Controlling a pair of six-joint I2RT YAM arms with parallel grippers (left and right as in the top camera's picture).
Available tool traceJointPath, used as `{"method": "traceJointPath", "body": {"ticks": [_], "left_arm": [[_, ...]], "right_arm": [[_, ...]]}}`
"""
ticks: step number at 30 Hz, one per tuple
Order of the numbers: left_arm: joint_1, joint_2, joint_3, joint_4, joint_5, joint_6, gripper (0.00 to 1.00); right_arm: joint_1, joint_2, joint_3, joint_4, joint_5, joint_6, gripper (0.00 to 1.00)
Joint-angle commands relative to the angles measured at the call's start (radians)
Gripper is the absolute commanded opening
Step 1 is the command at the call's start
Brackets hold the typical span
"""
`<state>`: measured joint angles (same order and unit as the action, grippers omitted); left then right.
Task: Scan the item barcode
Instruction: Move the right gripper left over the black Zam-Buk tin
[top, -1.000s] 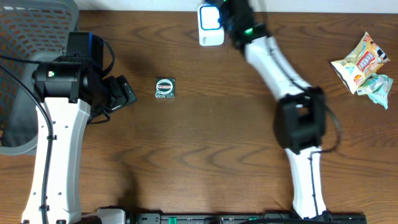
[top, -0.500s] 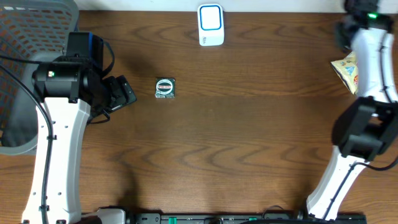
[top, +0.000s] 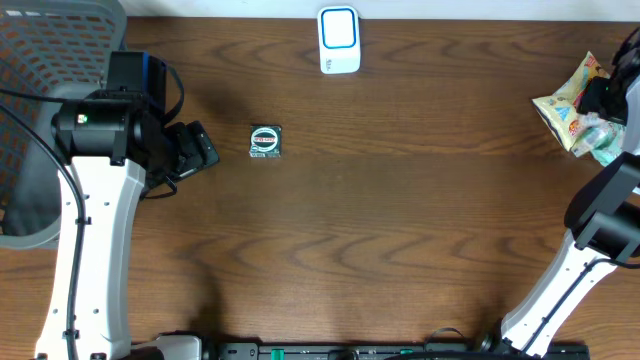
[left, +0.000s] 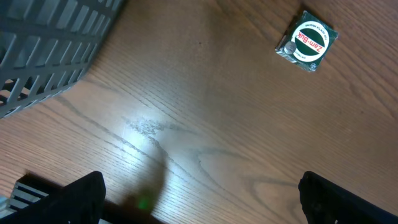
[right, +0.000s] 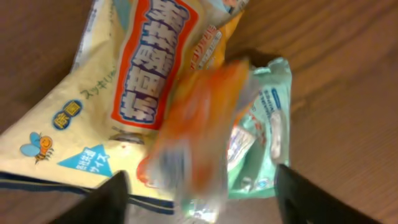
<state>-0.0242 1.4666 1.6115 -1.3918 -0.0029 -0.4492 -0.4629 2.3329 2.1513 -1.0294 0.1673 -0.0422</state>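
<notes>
Right wrist view, item one: right gripper (right: 205, 190), fingers spread wide over the heap; orange packet (right: 199, 124), blurred, falls loose from between them onto the yellow snack bag (right: 93, 112) and mint-green packet (right: 270, 124). We judge this the put-down pile.

Item two: left gripper (left: 202, 196), jaws apart, empty, waiting high over the table (left: 205, 124); Zam-Buk tin (left: 308, 42) ahead, likely the next item.

Farthest: scanner (top: 339, 40), window upward at the back edge, reachable by either arm.

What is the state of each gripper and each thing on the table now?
Left gripper: open, empty.
Right gripper: open, nothing gripped.
Orange packet: blurred, between the open jaws, apparently loose.
Yellow packet: lying flat.
Tin: lying flat, label up, untouched.
Scanner: untouched, no arm near.
</notes>
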Motion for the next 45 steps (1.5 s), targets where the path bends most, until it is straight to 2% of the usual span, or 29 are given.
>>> {"method": "traceJointPath", "body": {"ticks": [1, 4, 8, 10, 15, 18, 23, 32, 40, 45], "left_arm": [[0.0, 0.005, 0.001, -0.006, -0.006, -0.009, 0.98], [0.0, 0.005, 0.001, -0.006, -0.006, -0.009, 0.98], [0.0, 0.005, 0.001, -0.006, -0.006, -0.009, 0.98], [0.0, 0.005, 0.001, -0.006, -0.006, -0.009, 0.98], [0.0, 0.005, 0.001, -0.006, -0.006, -0.009, 0.98], [0.001, 0.005, 0.001, -0.006, -0.006, -0.009, 0.98], [0.001, 0.005, 0.001, -0.006, -0.006, -0.009, 0.98], [0.001, 0.005, 0.001, -0.006, -0.006, -0.009, 0.97], [0.001, 0.005, 0.001, -0.006, -0.006, -0.009, 0.98], [0.001, 0.005, 0.001, -0.006, -0.006, -0.009, 0.98]], "right_arm": [[0.005, -0.018, 0.001, -0.006, -0.07, 0.027, 0.81], [0.02, -0.059, 0.002, -0.003, -0.109, 0.027, 0.9], [0.051, -0.14, 0.002, 0.011, -0.255, 0.027, 0.95], [0.068, -0.182, 0.002, 0.021, -0.433, 0.027, 0.99], [0.122, -0.231, 0.002, 0.039, -1.052, 0.027, 0.99], [0.196, -0.216, 0.002, 0.077, -1.214, 0.027, 0.99], [0.4, -0.168, 0.001, 0.117, -1.113, 0.069, 0.99], [0.801, -0.053, 0.001, 0.196, -0.557, 0.276, 0.99], [1.059, 0.04, 0.001, 0.248, -0.163, 0.415, 0.99], [1.137, 0.112, 0.001, 0.265, -0.133, 0.457, 0.99]]}}
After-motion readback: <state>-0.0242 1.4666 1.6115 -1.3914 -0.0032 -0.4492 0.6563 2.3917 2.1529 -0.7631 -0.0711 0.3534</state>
